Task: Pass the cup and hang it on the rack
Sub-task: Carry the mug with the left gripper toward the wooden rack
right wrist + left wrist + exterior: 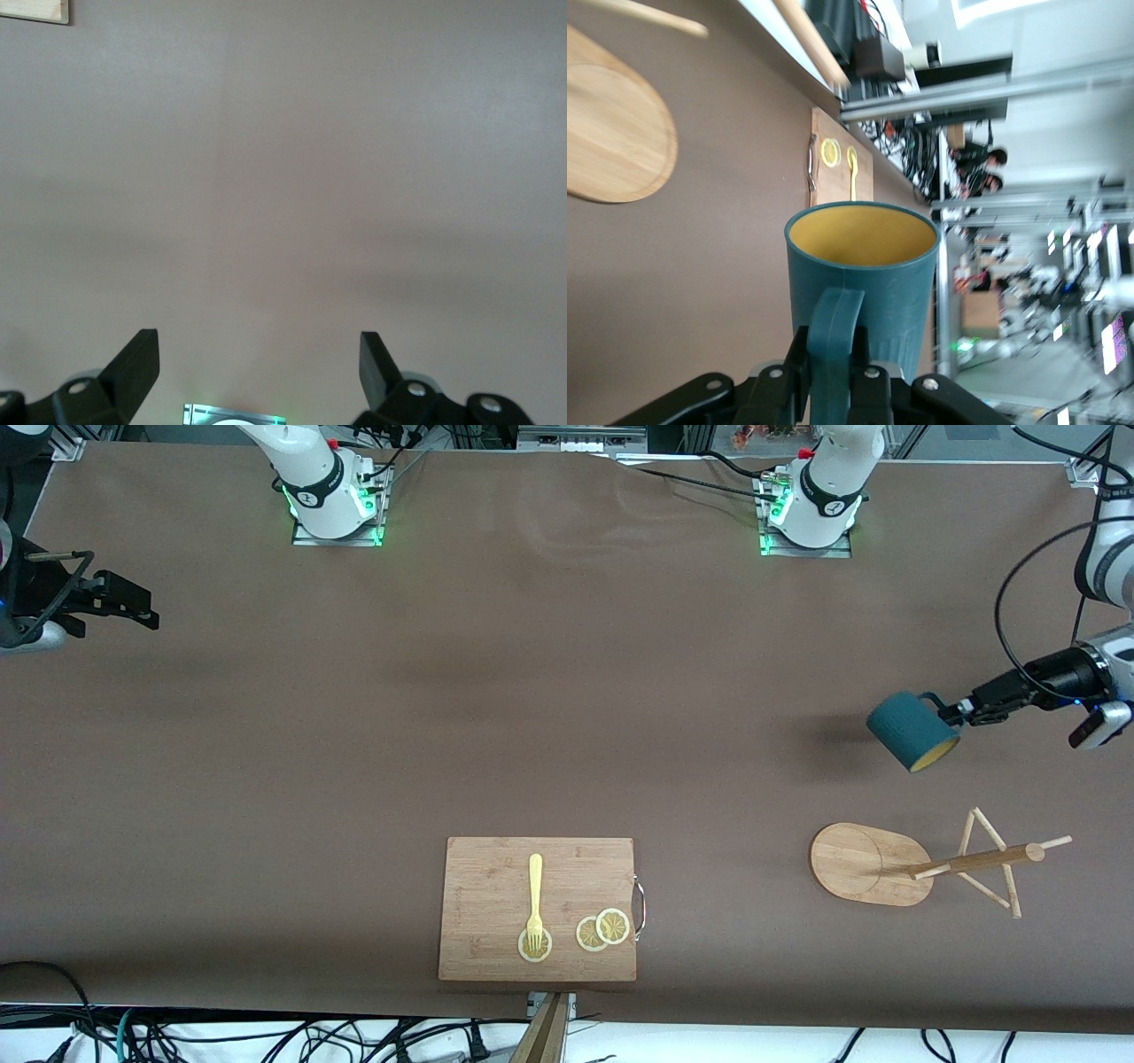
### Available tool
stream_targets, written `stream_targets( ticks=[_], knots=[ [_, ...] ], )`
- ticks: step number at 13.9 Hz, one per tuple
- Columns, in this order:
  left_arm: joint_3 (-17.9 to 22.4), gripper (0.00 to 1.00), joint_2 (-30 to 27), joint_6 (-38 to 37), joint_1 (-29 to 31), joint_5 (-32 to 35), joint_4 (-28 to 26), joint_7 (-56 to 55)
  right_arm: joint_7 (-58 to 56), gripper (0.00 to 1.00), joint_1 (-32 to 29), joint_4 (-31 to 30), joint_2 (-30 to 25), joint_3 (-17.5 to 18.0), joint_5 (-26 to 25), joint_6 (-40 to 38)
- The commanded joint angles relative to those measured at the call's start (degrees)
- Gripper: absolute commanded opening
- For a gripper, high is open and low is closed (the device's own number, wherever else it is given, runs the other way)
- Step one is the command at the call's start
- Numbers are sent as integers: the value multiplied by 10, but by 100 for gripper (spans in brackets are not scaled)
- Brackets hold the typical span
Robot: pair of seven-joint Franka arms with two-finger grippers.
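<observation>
The dark teal cup (911, 731) hangs in the air, tilted with its yellowish mouth turned toward the front camera. My left gripper (955, 712) is shut on its handle; in the left wrist view the fingers clamp the handle (835, 341) below the cup's body (862, 279). The cup is over bare table at the left arm's end, above and short of the rack. The bamboo rack (939, 862) stands nearer to the front camera, with oval base (855, 862) and thin pegs. My right gripper (133, 607) is open and empty, waiting over the right arm's end; its fingers (137, 363) spread wide.
A rectangular wooden cutting board (496, 948) lies near the table's front edge in the middle, carrying a yellow fork (535, 899) and lemon slices (603, 929). The board also shows in the left wrist view (842, 168). Cables hang along the front edge.
</observation>
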Motion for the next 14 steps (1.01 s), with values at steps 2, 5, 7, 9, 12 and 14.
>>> stream_targets(
  ticks=[2,5,7,9,12,14],
  knots=[
    [-2,0,72,-41,7,-54,92,-138,9,100,0,9,-1,3,6,-11],
    [-2,0,94,-41,5,-94,95,-203,9,100,0,9,-2,9,6,-11],
    [-2,0,124,-43,4,-110,127,-237,6,100,0,9,-2,9,6,-11],
    [-4,0,136,-54,8,-123,141,-296,6,100,0,9,-2,10,6,-11],
    [-4,0,163,-78,11,-144,164,-358,4,100,0,9,-2,10,6,-11],
    [-3,0,190,-93,11,-149,182,-357,8,100,0,9,-2,10,7,-22]
  ],
)
